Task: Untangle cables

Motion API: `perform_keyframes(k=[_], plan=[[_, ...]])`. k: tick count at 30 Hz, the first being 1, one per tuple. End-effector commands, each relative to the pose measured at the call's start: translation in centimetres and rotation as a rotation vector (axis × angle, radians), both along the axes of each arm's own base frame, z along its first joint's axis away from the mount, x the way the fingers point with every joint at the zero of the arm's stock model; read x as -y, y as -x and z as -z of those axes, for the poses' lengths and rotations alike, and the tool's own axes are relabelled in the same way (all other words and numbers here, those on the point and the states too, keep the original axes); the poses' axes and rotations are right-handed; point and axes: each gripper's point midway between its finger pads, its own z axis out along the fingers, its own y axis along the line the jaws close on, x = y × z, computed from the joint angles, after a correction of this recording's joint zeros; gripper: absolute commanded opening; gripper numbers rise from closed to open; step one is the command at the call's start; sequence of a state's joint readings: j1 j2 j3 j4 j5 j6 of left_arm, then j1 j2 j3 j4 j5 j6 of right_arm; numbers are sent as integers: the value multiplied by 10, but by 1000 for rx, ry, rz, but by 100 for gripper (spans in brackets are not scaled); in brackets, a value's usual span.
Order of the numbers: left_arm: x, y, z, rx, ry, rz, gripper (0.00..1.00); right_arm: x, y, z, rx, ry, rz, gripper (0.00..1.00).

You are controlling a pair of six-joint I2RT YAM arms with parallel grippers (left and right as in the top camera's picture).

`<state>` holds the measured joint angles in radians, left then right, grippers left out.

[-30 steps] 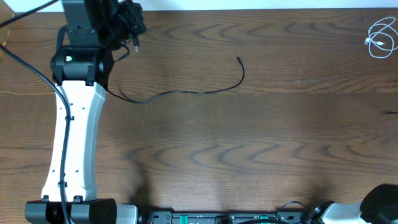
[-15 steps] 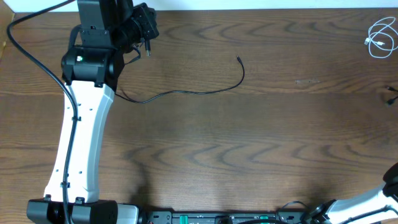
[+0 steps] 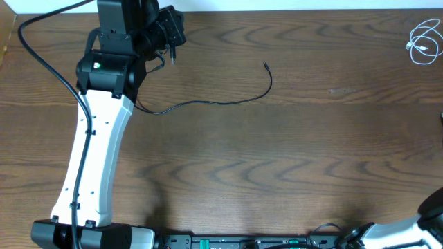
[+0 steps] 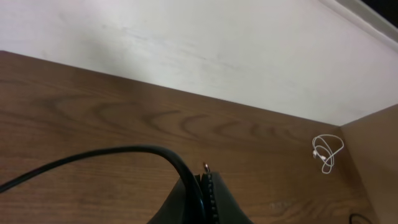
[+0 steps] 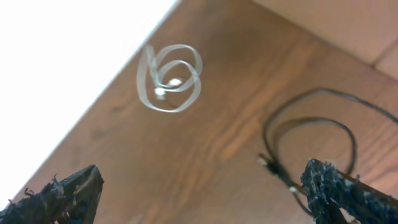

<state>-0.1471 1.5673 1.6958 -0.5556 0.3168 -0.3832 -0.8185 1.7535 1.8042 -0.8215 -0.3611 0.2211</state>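
While the left gripper [image 4: 203, 182] is pinching its dark fingers closed on the thin black cord [image 3: 208, 102], that cord is trailing away from them in one long curve across the brown wooden table [image 3: 277, 159]. The right gripper [image 5: 200, 171] is hanging with its fingers spread wide and gripping nothing. The thin white cord coiled into small loops [image 5: 169, 78] is lying ahead of them, and another thin black loop of cord [image 5: 267, 163] is lying near one finger.
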Motion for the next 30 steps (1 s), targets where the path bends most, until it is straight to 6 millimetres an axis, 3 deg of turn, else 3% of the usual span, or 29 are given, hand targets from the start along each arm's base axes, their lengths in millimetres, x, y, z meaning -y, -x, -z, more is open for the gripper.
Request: perform_keyframes(k=[1, 5, 11, 15, 19, 20, 23, 26, 30], plan=[[13, 4, -3, 12, -13, 47, 7, -44, -11, -36, 90, 14, -154, 99], [43, 14, 9, -21, -16, 117, 8, -83, -24, -38, 100, -22, -264, 99], [124, 44, 57, -134, -50, 303, 8, -127, -44, -34, 77, -25, -371, 99], [186, 68, 104, -242, -80, 426, 8, -138, -50, -31, 52, 3, -379, 99], [229, 90, 142, -312, -117, 518, 8, -139, -51, -30, 42, 11, -375, 99], [239, 95, 149, -320, -124, 538, 11, -138, -51, -30, 41, 10, -374, 99], [256, 106, 156, -320, -132, 579, 60, -139, -50, -29, 34, 6, -372, 99], [264, 108, 149, -289, -120, 594, 93, -139, -49, -27, 29, 2, -372, 99], [261, 99, 128, -233, -93, 580, 96, -145, -52, -25, 25, -2, -388, 99]])
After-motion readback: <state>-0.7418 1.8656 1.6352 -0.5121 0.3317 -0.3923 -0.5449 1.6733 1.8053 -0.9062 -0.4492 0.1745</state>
